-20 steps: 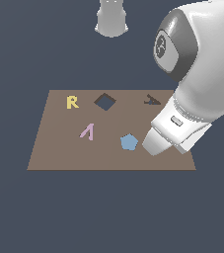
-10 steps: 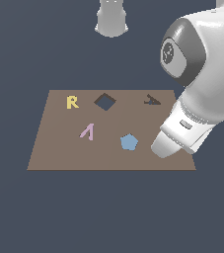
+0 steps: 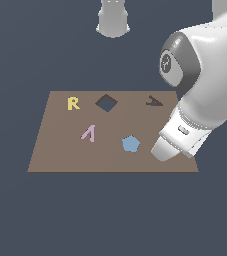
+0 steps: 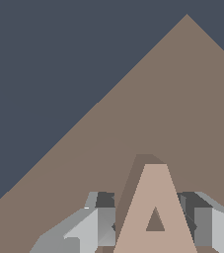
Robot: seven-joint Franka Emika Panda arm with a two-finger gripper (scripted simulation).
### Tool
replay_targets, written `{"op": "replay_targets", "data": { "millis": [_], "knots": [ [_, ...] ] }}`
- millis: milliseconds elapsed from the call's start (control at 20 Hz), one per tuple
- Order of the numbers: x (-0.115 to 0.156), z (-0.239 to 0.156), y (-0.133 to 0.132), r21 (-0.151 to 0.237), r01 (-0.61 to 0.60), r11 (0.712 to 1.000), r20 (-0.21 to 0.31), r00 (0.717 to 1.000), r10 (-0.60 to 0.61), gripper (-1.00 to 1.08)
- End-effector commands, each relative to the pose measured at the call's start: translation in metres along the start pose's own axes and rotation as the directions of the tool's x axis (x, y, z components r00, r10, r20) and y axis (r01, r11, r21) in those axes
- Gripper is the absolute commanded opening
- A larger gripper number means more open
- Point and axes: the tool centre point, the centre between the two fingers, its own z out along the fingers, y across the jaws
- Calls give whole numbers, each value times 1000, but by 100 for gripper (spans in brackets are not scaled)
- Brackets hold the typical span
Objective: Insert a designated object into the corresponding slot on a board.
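The brown board (image 3: pixel 60 150) lies flat. The dark A-shaped slot (image 3: pixel 154 101) is at its far corner on the exterior view's right. My arm's hand (image 3: pixel 172 140) hangs over the board's near corner on that side and hides the fingers there. In the wrist view my gripper (image 4: pixel 150 220) has a grey finger (image 4: pixel 101 222) on each side of the peach-tan A block (image 4: pixel 155 197), pressed against its legs. The board (image 4: pixel 182 99) is below it. The A block is hidden behind the arm in the exterior view.
On the board are a yellow R (image 3: pixel 73 103), a dark diamond hole (image 3: pixel 106 103), a pink caret piece (image 3: pixel 89 133) and a blue pentagon (image 3: pixel 130 144). The arm's grey base (image 3: pixel 113 17) stands beyond the board's far edge.
The arm's upper body has shifted a little toward the exterior view's right and downward. The hand has stayed over the board's near right corner.
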Motion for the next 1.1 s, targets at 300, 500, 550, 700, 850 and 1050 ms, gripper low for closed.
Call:
{"op": "replay_targets", "data": {
  "millis": [300, 500, 550, 700, 850, 1050],
  "knots": [
    [0, 0, 0, 0, 1, 1000, -1, 1000, -1, -100],
    [1, -4, 0, 0, 1, 1000, -1, 1000, -1, -100],
    [1, -5, 0, 0, 1, 1000, -1, 1000, -1, -100],
    [0, -3, 0, 0, 1, 1000, 0, 1000, -1, -100],
    [-2, -3, -2, 0, 8, 1000, 0, 1000, -8, -100],
    [-7, -3, -8, 0, 26, 1000, 0, 1000, -26, -100]
  ]
}}
